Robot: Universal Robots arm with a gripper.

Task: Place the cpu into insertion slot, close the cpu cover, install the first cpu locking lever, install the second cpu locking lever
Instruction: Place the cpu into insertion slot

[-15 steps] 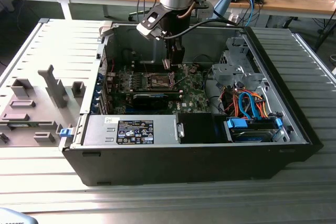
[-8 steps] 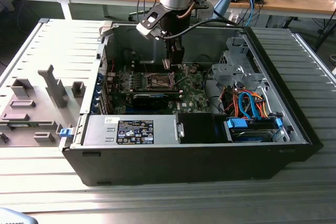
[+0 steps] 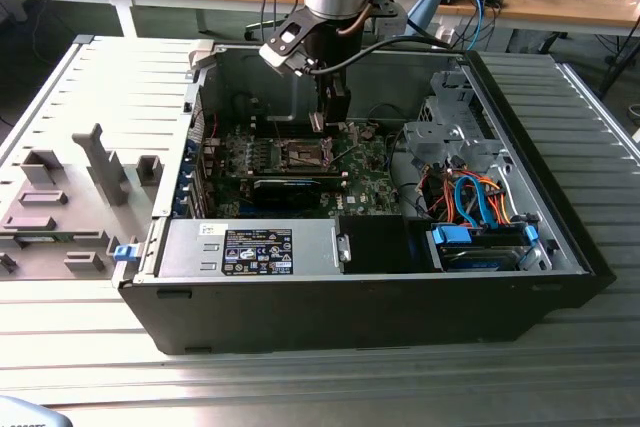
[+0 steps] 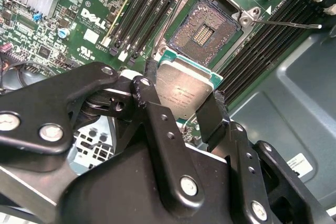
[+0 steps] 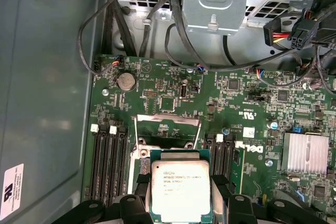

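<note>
Square, silver-topped, green-edged cpu (image 4: 185,94) between the black fingers (image 4: 212,119), above the open, empty insertion slot (image 4: 205,32).

The exterior view looks down on the whole case (image 3: 400,317); both wrist views (close up) share the board (image 5: 157,77).

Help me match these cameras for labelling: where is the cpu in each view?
Exterior view: the cpu is a small pale spot under the arm, just above the insertion slot.
Second wrist view: the cpu sits clamped in the claw, short of the slot.
First wrist view: the cpu partly covers the slot.
Shared landmark: the insertion slot.
</note>
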